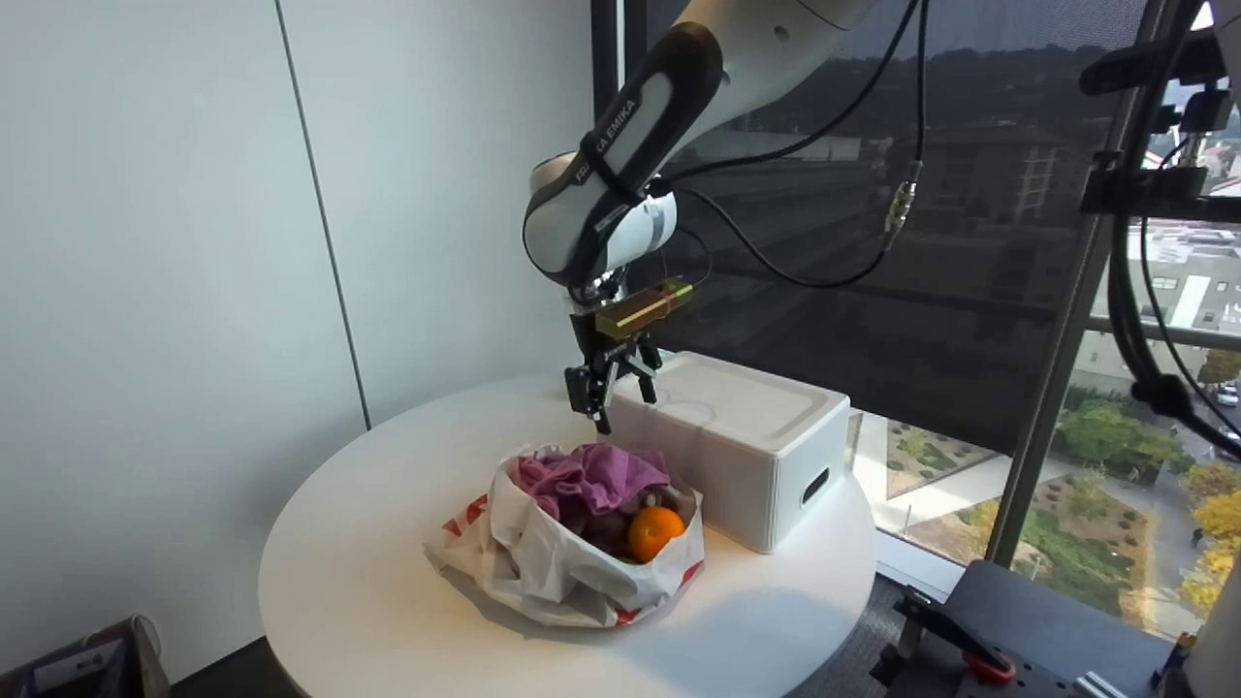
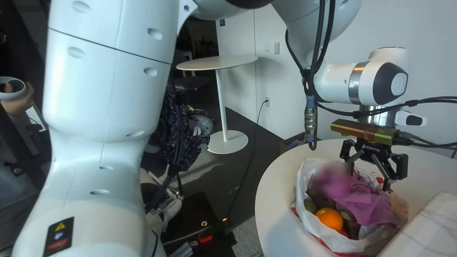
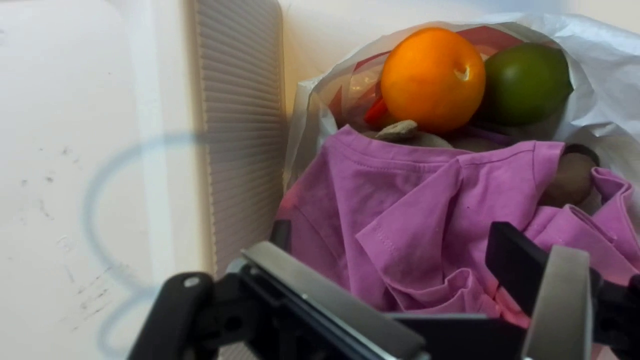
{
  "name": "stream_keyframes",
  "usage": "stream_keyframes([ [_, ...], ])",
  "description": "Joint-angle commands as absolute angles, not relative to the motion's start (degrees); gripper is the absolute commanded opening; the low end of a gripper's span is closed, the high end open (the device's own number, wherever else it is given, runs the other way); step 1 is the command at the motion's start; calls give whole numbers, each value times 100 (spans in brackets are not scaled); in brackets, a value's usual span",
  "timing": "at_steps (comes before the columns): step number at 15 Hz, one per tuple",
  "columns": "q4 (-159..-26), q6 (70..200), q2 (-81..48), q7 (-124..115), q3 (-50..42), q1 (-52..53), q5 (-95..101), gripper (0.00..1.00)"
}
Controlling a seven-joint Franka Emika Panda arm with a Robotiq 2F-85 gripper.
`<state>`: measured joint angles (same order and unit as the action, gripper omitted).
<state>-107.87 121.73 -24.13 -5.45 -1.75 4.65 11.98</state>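
My gripper is open and empty, pointing down above a white plastic bag on a round table. It also shows in an exterior view and in the wrist view. A crumpled purple cloth lies on top in the bag, below my spread fingers; it also shows in both exterior views. I see no cloth gripped. An orange fruit and a green fruit lie in the bag beside the cloth. Brownish things are partly hidden under the cloth.
A white lidded box stands against the bag's side, close to my gripper; its ribbed wall shows in the wrist view. The round white table has a wall behind it and a window beside it. Cables hang along the arm.
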Motion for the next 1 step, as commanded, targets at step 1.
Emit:
stream_keyframes([
  [1,-11021,12041,-2057,-404,-91,391,1095,100],
])
